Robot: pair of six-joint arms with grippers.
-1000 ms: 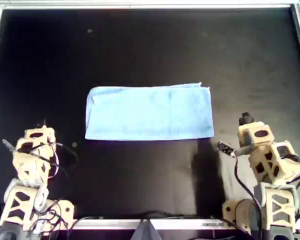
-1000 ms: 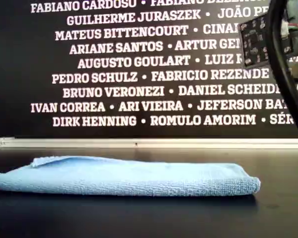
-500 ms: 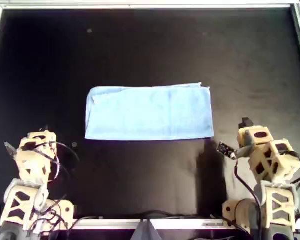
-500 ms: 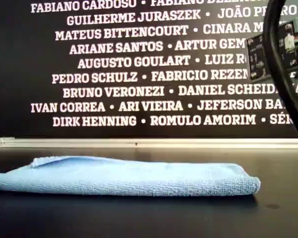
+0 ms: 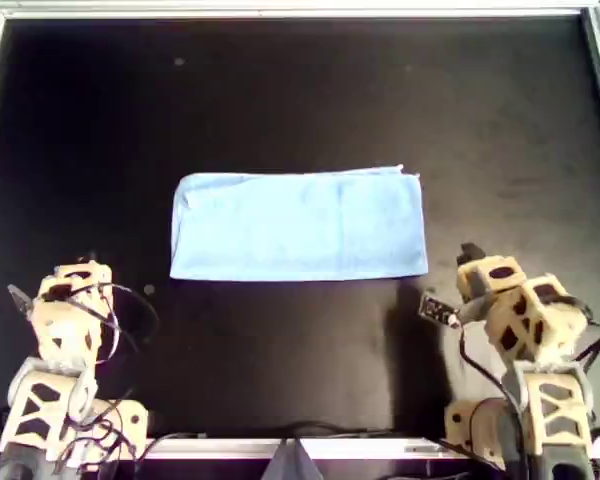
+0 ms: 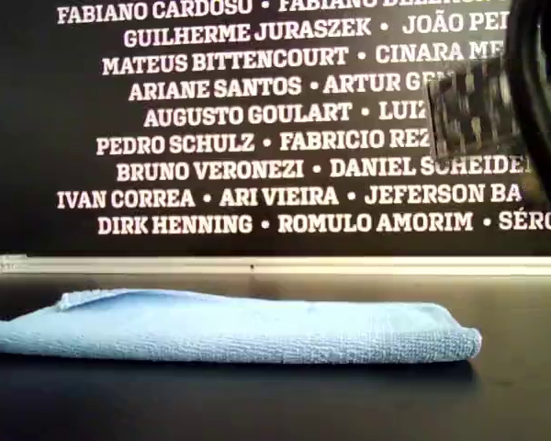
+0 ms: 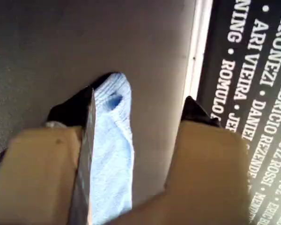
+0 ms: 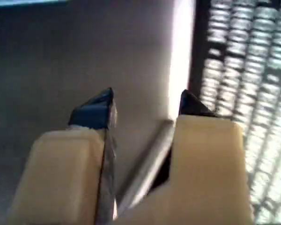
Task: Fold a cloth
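The light blue cloth (image 5: 298, 225) lies as a flat rectangle, folded over, in the middle of the black table. In the exterior view the cloth (image 6: 248, 326) shows a rounded fold at its right end. My left gripper (image 5: 78, 268) is at the overhead view's lower left, apart from the cloth. It is open and empty, and the left wrist view shows the left gripper (image 7: 140, 96) with the cloth (image 7: 112, 140) farther off between its fingers. My right gripper (image 5: 470, 255) is below and right of the cloth's lower right corner in the overhead view. The right gripper (image 8: 146, 95) is open over bare table.
A metal rim (image 5: 300, 10) frames the black table. A dark wall with white names (image 6: 257, 138) stands behind it. A blurred circuit board and black cable (image 6: 468, 110) on the right arm fill the exterior view's upper right. Cables lie by both arm bases.
The right arm has swung toward the overhead view's left, nearer the cloth's lower right corner. The left arm drew back a little toward the overhead view's bottom, then held. The cloth has not moved.
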